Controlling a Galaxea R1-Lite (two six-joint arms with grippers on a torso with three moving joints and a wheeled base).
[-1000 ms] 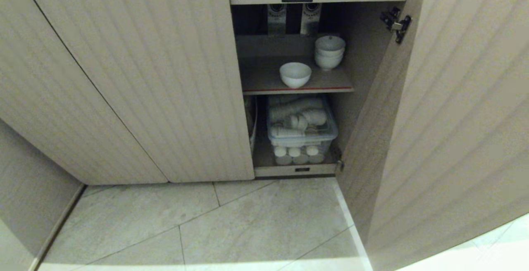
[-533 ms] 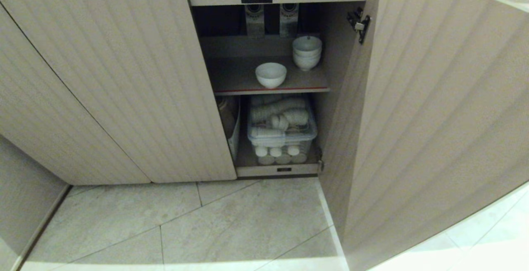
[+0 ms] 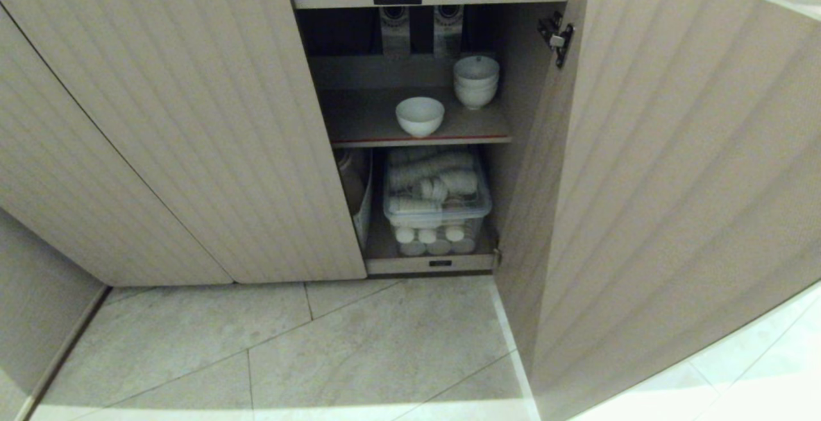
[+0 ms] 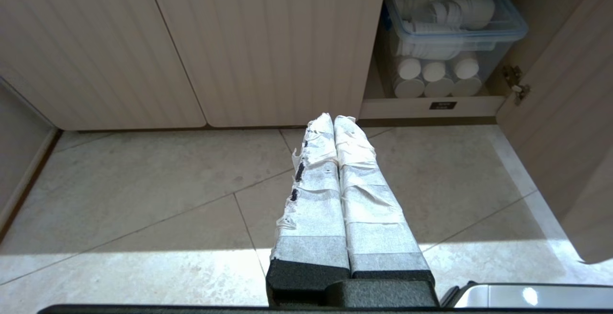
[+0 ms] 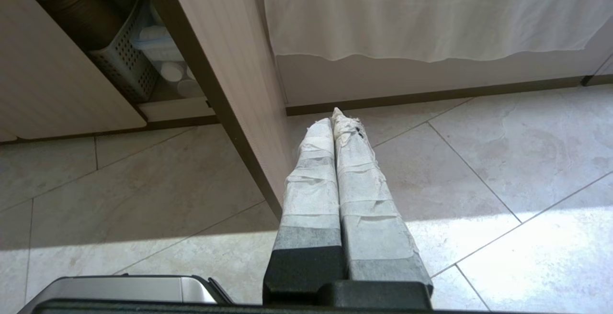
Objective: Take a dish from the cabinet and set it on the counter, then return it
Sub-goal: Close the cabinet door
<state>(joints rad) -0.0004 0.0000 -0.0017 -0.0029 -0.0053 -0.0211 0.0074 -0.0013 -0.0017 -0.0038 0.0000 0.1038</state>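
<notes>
The small white ceramic bowl sits untouched on the ribbed beige cabinet's brown shelf. My left pincer and right pincer hang closed, empty, above the floor. I judge reaching in comes next, which calls for opened fingers.

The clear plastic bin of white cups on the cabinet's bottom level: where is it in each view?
Head view: clear bin under the shelf, centre of the open compartment.
Left wrist view: clear bin at upper right, beyond the shut left pincer.
Right wrist view: only a sliver at upper left, behind the perforated basket.
Shared landmark: the open cabinet door.
</notes>
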